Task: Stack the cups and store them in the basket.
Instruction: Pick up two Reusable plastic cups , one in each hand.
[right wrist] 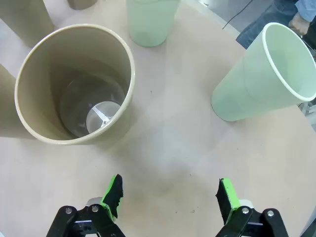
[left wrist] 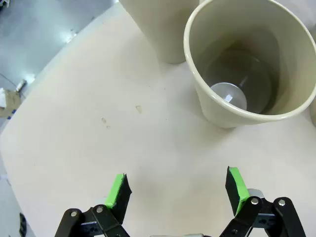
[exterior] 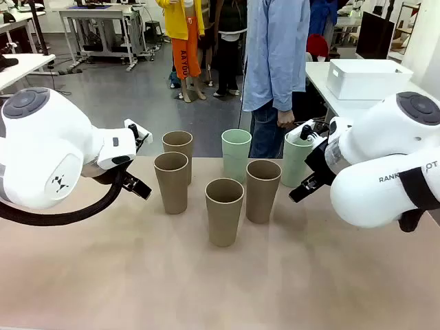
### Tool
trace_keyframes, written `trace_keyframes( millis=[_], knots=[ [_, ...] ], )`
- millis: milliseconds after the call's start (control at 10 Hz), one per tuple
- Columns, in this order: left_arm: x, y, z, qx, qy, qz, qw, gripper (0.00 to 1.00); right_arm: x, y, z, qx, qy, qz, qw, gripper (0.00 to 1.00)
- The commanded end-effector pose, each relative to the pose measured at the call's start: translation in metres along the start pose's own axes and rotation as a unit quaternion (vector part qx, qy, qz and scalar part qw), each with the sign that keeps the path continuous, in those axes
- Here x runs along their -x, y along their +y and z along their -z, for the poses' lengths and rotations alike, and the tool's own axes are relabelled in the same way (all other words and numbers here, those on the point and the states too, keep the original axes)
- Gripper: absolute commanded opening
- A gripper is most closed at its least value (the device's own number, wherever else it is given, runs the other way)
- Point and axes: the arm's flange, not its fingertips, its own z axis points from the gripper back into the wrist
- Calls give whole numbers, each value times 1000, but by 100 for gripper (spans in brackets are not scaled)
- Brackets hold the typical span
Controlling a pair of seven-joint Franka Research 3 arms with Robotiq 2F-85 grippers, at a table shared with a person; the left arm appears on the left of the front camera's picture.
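Fingers (left wrist: 118, 190) of my left gripper (left wrist: 177, 190) are standing wide over bare worktop (left wrist: 98, 138), holding nothing; my right gripper (right wrist: 170, 192) is gaping likewise. Six cups (exterior: 225, 210) are standing upright mid-worktop, and the rightmost mint cup (exterior: 295, 161) is partly hiding behind my right arm (exterior: 385, 165). The white basket (exterior: 368, 79) is sitting on a second worktop (exterior: 320, 75) at far right. Open room is lying along the near edge.

The beige table (exterior: 206, 289) before me is carrying six upright cups. The front tan cup (exterior: 224, 210) is standing nearest me, the right tan cup (exterior: 263, 189) just beside it, the left tan cup (exterior: 171, 180) and back tan cup (exterior: 178, 144) pairing off to my left. The middle mint cup (exterior: 236, 152) and the right mint cup (exterior: 297, 161) are standing farther back
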Motion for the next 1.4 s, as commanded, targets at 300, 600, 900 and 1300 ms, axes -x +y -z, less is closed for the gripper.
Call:
trace_keyframes(
  millis=[300,600,900,1300],
  knots=[
    [0,0,0,0,0,0,1000,100,0,0,0,0,0,0,1000,100],
    [0,0,0,0,0,0,1000,100,0,0,0,0,0,0,1000,100],
    [-11,11,-21,28,-17,0,999,100,-12,-14,-20,-3,-11,16,1000,100],
    [-31,75,-106,102,-32,57,993,100,-30,-74,-117,-49,-37,4,998,100]
  ],
)
